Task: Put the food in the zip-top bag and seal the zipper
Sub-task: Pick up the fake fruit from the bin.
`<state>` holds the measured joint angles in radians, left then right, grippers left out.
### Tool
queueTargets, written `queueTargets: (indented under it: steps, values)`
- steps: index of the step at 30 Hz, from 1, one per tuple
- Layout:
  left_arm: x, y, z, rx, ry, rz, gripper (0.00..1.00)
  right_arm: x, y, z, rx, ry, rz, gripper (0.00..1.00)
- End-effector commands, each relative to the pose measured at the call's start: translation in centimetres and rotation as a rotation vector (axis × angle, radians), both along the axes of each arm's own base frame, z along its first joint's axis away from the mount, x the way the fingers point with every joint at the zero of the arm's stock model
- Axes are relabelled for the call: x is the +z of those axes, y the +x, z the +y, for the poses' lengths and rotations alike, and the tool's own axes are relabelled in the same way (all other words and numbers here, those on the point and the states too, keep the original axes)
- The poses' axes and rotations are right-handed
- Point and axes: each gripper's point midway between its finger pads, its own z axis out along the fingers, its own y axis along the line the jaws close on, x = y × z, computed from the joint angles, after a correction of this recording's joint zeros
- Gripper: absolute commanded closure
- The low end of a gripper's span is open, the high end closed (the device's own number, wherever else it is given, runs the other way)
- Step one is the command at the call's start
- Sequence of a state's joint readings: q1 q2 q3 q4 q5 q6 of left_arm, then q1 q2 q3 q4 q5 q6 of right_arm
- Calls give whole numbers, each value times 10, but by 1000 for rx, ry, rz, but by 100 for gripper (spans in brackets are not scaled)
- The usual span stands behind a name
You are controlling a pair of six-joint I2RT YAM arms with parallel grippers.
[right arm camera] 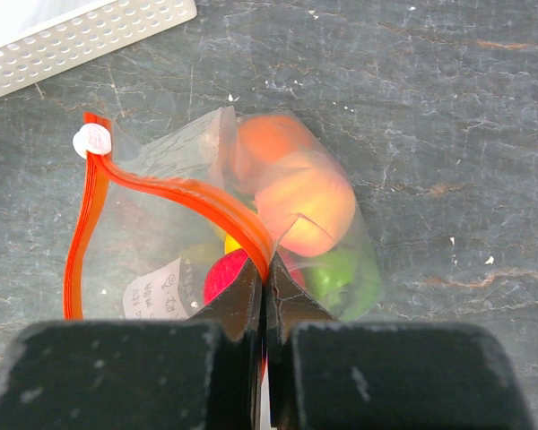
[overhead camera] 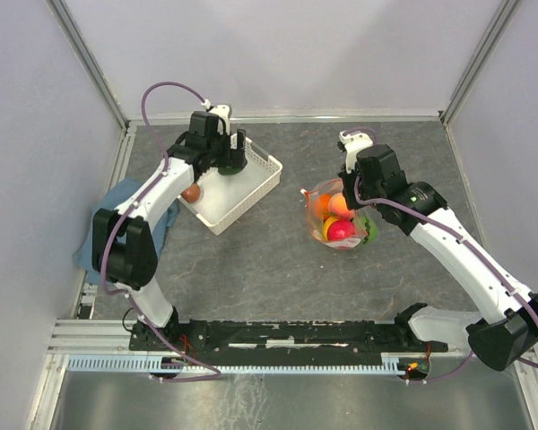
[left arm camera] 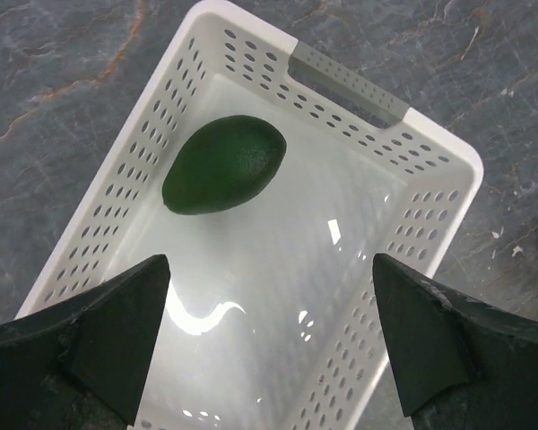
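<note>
My left pincer [left arm camera: 271, 269] hangs open over the avocado [left arm camera: 224, 163] in the white basket [left arm camera: 341, 76]; my right pincer [right arm camera: 264, 278] clamps the zipper [right arm camera: 179, 193] of the zip-top bag [right arm camera: 161, 260].

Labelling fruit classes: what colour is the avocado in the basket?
Dark green. The avocado shows best in the left wrist view.

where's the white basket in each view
top external: left of centre, the white basket lies angled on the table.
left wrist: fills the picture, seen from above, avocado inside.
right wrist: only a perforated edge in the top left corner.
shared landmark: the grey marbled table, in all three.
</note>
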<state>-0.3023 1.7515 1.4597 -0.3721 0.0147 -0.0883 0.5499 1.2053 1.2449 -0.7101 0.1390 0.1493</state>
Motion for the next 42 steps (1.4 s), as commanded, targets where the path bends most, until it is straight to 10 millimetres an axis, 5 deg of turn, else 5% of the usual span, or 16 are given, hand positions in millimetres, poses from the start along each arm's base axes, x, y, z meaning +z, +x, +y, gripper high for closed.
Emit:
queueTargets:
  steps: [1, 5, 15, 27, 35, 42]
  values:
    - [6, 28, -8, -229, 43, -106, 1, 22, 3, 10, 27, 78, -71, 99]
    - [-9, 41, -9, -355, 135, -163, 8, 19, 2, 13, 38, 83, -56, 99]
    - [-65, 67, -2, -514, 345, -118, 6, 12, 1, 10, 35, 54, -36, 99]
    - [-106, 82, -8, -581, 328, -33, 11, -4, 6, 9, 28, 14, -1, 99]
    - [-104, 73, -8, -587, 310, 0, 24, -3, 6, 10, 31, 20, -7, 99]
    - [-72, 58, -14, -595, 257, -34, 40, 5, 3, 8, 27, 32, -28, 99]
